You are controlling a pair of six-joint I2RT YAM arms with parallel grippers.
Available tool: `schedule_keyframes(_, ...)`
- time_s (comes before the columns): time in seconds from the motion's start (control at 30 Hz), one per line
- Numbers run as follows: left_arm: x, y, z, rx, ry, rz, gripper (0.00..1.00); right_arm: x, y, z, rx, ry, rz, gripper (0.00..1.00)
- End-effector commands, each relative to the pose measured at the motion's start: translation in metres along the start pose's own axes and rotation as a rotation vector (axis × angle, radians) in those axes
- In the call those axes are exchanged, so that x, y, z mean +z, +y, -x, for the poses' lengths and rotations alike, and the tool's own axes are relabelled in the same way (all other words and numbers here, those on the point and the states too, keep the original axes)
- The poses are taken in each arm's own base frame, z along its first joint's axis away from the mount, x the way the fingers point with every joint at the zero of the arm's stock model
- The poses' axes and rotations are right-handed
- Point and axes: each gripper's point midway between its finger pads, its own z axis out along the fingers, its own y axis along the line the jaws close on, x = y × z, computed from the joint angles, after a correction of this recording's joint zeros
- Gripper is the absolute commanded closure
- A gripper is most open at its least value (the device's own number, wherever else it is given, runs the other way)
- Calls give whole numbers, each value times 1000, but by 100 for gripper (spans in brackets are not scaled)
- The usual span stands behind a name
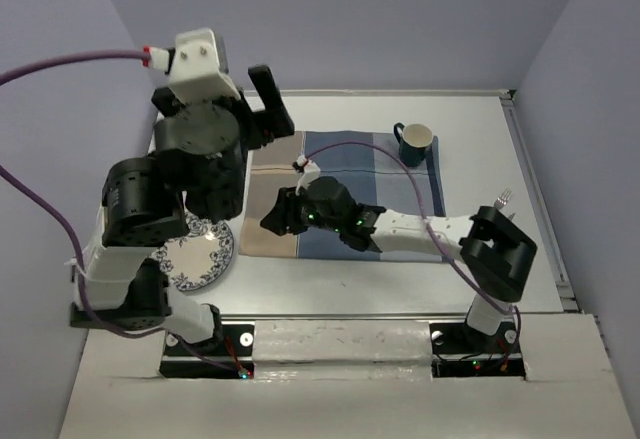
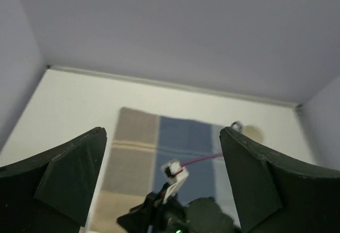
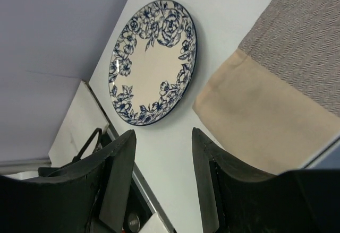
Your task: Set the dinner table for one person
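— What sits nearest the arms?
— The flowered plate (image 3: 154,63), flat on the white desk (image 1: 475,129) by its near left edge. It lies just beside the placemat (image 1: 330,164), not on it, and the left arm hangs over part of it.
— And the right pincer (image 3: 162,177)?
— Half open and empty, at the mat's tan corner, pointed at the plate.
— So the plate goes next, I'd guess. How?
— Come in low, one finger under the rim and one on top. The rim looks thin and glazed, so it may slip. Lift before swinging, and mind the left arm.
— The left pincer (image 1: 265,99)?
— Raised high, spread wide, holding nothing.
— Farther back?
— A dark mug (image 1: 415,139) on the mat's far right corner. Set the plate mid-mat, clear of it.
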Motion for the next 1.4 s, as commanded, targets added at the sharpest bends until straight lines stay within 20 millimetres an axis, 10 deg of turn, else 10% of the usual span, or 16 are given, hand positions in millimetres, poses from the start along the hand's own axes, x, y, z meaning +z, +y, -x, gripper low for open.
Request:
schedule_keyframes(0.0,-12,71,-47,50,-12,116,1,37,33,-2,44,-20,98,48)
schedule_keyframes(0.03,-4,48,-88,-4,-25,60,1,43,30,-7,48,-2,95,48)
schedule_keyframes(0.1,-12,72,-104,-124,-64,-24,1,59,30,-23,60,40,101,48)
schedule_keyframes(0.27,-19,100,-129,-165,-37,-32,1,87,24,-61,45,146,105,47)
schedule_keyframes(0.8,-26,148,-196,-113,-28,-45,1,160,2,-95,98,244,49,52)
schedule_keyframes(1.03,-26,150,-204,-102,-39,-58,1,171,11,-99,128,277,85,75)
schedule_keyframes(1.13,-26,154,-202,-97,-41,-52,1,172,10,-103,157,289,80,100)
schedule_keyframes(1.37,-37,208,-166,-279,-103,48,1,149,66,-5,123,47,202,100)
